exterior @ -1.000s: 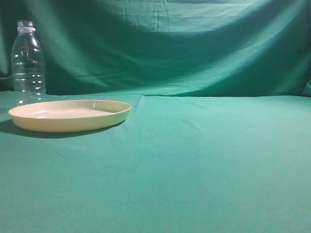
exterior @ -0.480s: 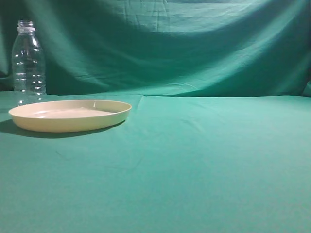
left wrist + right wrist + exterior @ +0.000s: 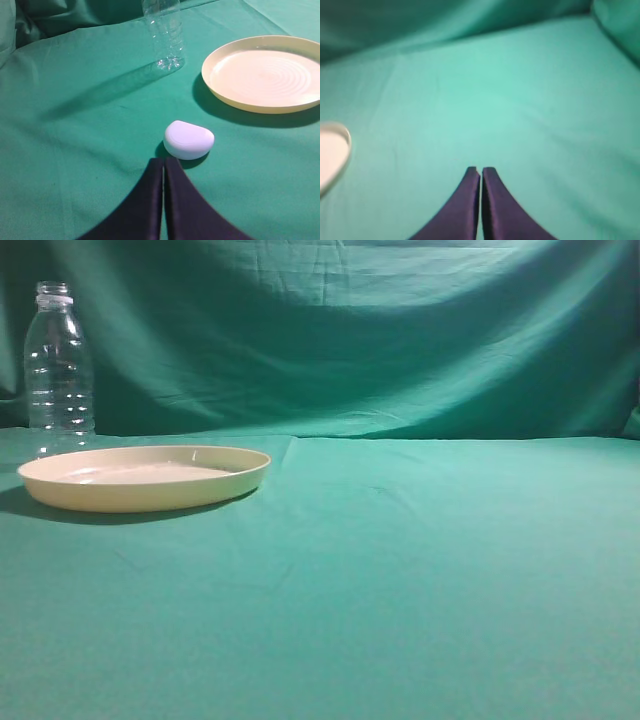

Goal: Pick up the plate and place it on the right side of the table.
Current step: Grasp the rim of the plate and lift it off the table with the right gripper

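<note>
The cream-yellow plate [image 3: 144, 477] lies flat on the teal table [image 3: 420, 570] at the left. It also shows in the left wrist view [image 3: 265, 73] at the upper right, and its rim shows at the left edge of the right wrist view [image 3: 332, 155]. My left gripper [image 3: 163, 160] is shut and empty, low over the cloth, well short of the plate. My right gripper [image 3: 480, 171] is shut and empty above bare cloth, to the right of the plate. Neither gripper shows in the exterior view.
A clear ribbed plastic bottle [image 3: 59, 368] stands upright behind the plate, also in the left wrist view [image 3: 164, 35]. A small white rounded object [image 3: 188, 139] lies on the cloth just beyond my left fingertips. A wrinkled green backdrop [image 3: 350, 330] hangs behind the table.
</note>
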Robot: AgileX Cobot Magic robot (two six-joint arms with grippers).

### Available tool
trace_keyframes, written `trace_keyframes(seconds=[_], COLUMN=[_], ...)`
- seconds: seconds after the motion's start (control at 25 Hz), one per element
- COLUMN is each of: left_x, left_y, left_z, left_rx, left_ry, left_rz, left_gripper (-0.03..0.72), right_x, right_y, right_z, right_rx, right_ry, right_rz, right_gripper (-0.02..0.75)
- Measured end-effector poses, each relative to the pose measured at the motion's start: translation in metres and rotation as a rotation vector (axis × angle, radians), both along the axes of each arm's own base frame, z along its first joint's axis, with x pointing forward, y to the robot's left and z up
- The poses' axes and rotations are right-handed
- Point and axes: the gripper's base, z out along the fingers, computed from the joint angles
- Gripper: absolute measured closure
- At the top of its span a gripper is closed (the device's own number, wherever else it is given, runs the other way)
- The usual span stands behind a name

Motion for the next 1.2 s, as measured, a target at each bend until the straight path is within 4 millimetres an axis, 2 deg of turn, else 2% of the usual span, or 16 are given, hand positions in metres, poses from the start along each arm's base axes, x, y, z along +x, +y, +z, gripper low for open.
trace_keyframes(seconds=[0.2, 0.48, 0.6, 0.92, 1.2], left_x=[0.000, 0.000, 0.000, 0.000, 0.000], left_y=[0.000, 0.000, 0.000, 0.000, 0.000], left_z=[0.000, 0.000, 0.000, 0.000, 0.000], left_rx=[0.000, 0.000, 0.000, 0.000, 0.000], left_ry=[0.000, 0.000, 0.000, 0.000, 0.000], left_rz=[0.000, 0.000, 0.000, 0.000, 0.000], left_gripper=[0.688, 0.688, 0.688, 0.688, 0.688], right_x=[0.031, 0.080, 0.101, 0.153, 0.196], right_y=[0.006, 0.033, 0.058, 0.149, 0.219], right_z=[0.000, 0.016, 0.017, 0.010, -0.008], right_rx=[-0.052, -0.076, -0.122, -0.342, -0.426], right_ry=[0.234, 0.418, 0.464, 0.537, 0.531], right_rz=[0.035, 0.271, 0.381, 0.509, 0.615], right_gripper=[0.738, 0.738, 0.738, 0.738, 0.738])
